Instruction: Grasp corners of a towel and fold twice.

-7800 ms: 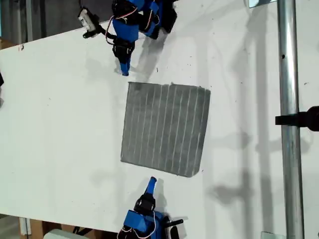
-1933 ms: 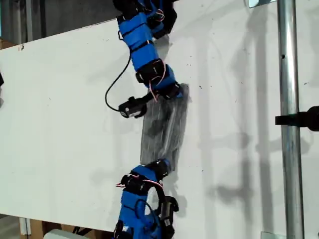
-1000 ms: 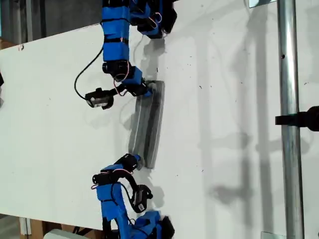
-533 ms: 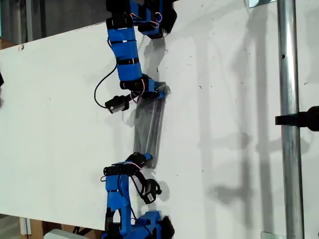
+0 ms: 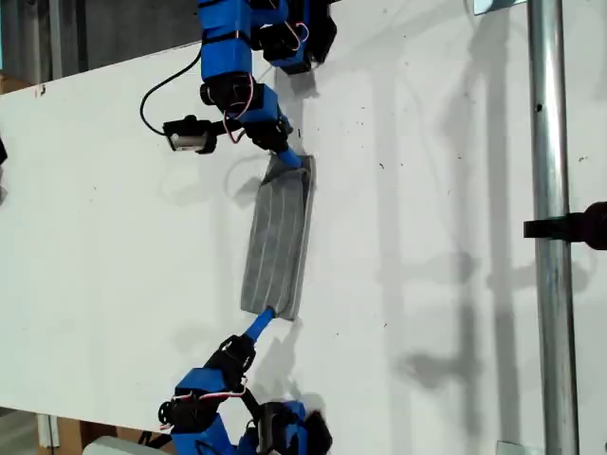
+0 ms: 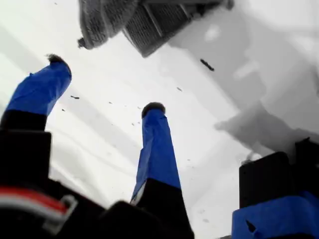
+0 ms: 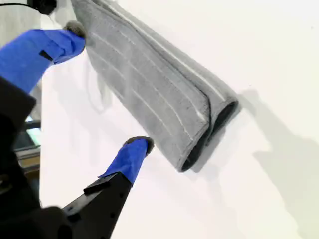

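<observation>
Towel [image 5: 278, 237] folded into a long narrow strip, lying flat about mid-surface [image 5: 114, 237] in the exterior view, running top to bottom with a slight lean. Pale stripes going lengthwise along it. A blue arm at each end of the strip, one from the exterior view's top, one from its bottom. Can't tell from the wrist views which arm is which, so leaving that alone.

My first gripper [image 6: 106, 84]: spread wide and holding nothing. One end of the towel [image 6: 124, 20] lying on the surface just beyond the tips, not touching either finger, with a frayed corner [image 6: 81, 43] curling off it.

My second gripper [image 7: 107, 87]: also spread apart and empty. Rolled-over end of the towel [image 7: 159, 89] right beside it, layers visibly doubled at the open fold. One blue fingertip [image 7: 75, 30] close against the strip's edge, the other fingertip [image 7: 139, 144] clear of the cloth.
</observation>
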Controlling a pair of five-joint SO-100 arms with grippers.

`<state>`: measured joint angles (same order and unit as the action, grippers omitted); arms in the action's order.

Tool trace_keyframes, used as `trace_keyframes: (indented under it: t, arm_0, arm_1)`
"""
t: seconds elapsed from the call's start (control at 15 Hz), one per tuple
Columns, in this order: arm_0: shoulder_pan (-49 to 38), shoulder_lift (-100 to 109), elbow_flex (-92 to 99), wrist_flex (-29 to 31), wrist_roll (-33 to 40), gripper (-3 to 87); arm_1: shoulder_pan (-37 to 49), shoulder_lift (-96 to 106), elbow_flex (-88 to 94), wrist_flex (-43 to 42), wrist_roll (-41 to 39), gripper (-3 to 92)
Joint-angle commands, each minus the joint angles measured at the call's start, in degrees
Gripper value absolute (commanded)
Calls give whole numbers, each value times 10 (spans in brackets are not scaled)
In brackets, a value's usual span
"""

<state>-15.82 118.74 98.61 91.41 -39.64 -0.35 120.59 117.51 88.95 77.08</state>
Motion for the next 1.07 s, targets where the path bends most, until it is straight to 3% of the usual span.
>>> trace_keyframes:
  t: [0.0, 0.13, 0.27, 0.53, 0.67, 0.73, 0.93, 1.0]
  arm_0:
    - [33, 149, 115, -58, -30, 366]
    - [65, 252, 229, -111, -57, 366]
    - [105, 309, 293, -139, -86, 355]
    - [144, 324, 331, -151, -126, 343]
    - [145, 335, 336, -151, -131, 336]
    - [145, 339, 336, -151, -131, 332]
    - [153, 348, 338, -149, -140, 319]
    - [157, 352, 340, -144, -145, 317]
  arm_1:
    - [-25, 133, 122, -39, 98, 346]
    - [-36, 296, 308, -166, 167, 358]
    - [-18, 396, 391, -188, 193, 360]
    - [36, 334, 389, -207, 232, 383]
    - [49, 219, 368, -272, 265, 396]
    - [54, 119, 334, -318, 284, 411]
    - [43, -171, 243, -594, 292, 394]
    - [43, -227, 218, -651, 288, 394]
